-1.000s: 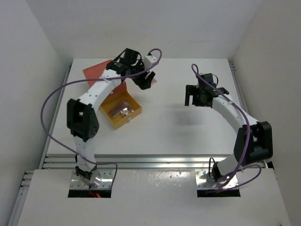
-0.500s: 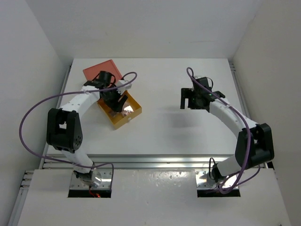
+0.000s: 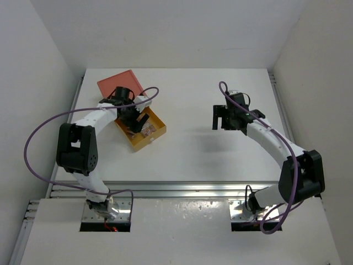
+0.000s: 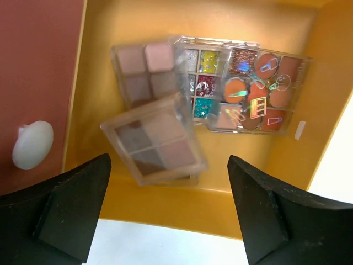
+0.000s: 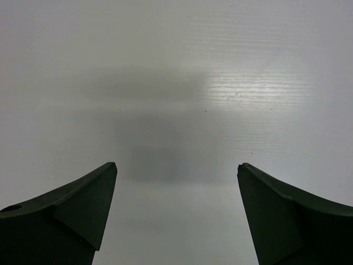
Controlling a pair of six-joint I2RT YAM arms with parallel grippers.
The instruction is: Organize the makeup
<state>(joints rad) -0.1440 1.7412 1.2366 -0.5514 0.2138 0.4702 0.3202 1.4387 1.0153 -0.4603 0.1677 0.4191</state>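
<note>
Bright, even overhead light; soft shadows, one blurred palette.

From above, the white table point(image 3: 193, 154) is evenly lit, with faint grey shadows under the arms and glare along the metal rail point(image 3: 193, 189). In the left wrist view the nearest pink-brown palette point(image 4: 157, 144) is blurred, the multicoloured palette point(image 4: 242, 91) is sharper and glinting, and the left gripper point(image 4: 168, 160) is dark and soft-edged. The right wrist view shows a bright patch upper right, a diffuse central shadow, and the right gripper point(image 5: 176, 165) nearly black.

Plain white walls point(image 3: 165, 33) enclose a white table point(image 3: 193, 154) under even light.
</note>
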